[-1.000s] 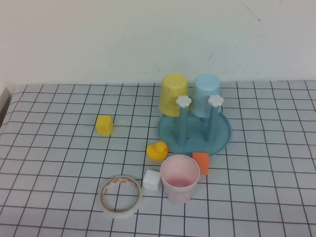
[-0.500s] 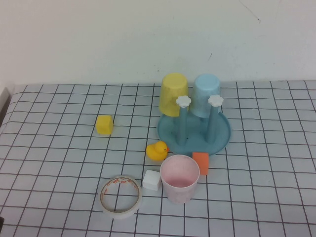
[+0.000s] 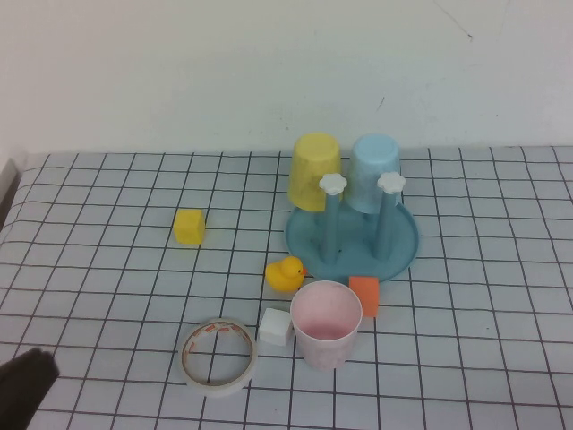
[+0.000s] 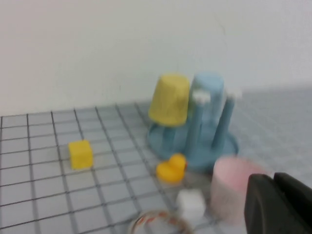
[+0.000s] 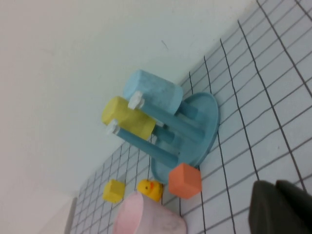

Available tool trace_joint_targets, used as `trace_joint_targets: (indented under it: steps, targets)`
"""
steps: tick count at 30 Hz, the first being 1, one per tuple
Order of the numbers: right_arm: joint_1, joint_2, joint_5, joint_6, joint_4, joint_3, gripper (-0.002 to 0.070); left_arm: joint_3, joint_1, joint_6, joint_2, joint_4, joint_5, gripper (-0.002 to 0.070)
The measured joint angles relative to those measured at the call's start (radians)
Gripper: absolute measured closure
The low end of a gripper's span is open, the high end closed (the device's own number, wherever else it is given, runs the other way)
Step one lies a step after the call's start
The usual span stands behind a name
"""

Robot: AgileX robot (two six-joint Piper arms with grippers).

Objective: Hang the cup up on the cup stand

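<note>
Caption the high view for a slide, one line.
Pink cup stands upright before the cup stand; shut left gripper enters at the near-left corner, shut right gripper out of frame.

Three cups: one pink cup (image 3: 327,323), one yellow cup (image 3: 314,171), one light blue cup (image 3: 373,172). One cup stand (image 3: 405,251). Three small blocks: yellow (image 3: 189,226), white (image 3: 276,327), orange (image 3: 364,296). One rubber duck (image 3: 286,273). One tape roll (image 3: 218,355).

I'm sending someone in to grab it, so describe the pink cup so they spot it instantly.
Find the blue cup stand holding upturned yellow and light blue cups. Nearer the table's front edge stands the pink cup, mouth up, between a white cube and an orange cube. It's the only cup off the stand.
</note>
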Motion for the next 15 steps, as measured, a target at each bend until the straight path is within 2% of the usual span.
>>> trace_joint_targets:
  steps: [6, 10, 15]
  targets:
    - [0.0, 0.0, 0.08, -0.055, 0.0, 0.0, 0.0678, -0.32, 0.0, 0.0, 0.299, 0.347, 0.242, 0.0677]
    - [0.0, 0.0, 0.095, -0.081, 0.0, 0.0, 0.0678, -0.497, 0.0, -0.003, 0.496, 0.456, 0.338, 0.0677]
    - [0.0, 0.0, 0.095, -0.087, 0.0, 0.0, 0.0678, -0.699, -0.002, -0.011, 0.727, 0.501, 0.443, 0.0677]
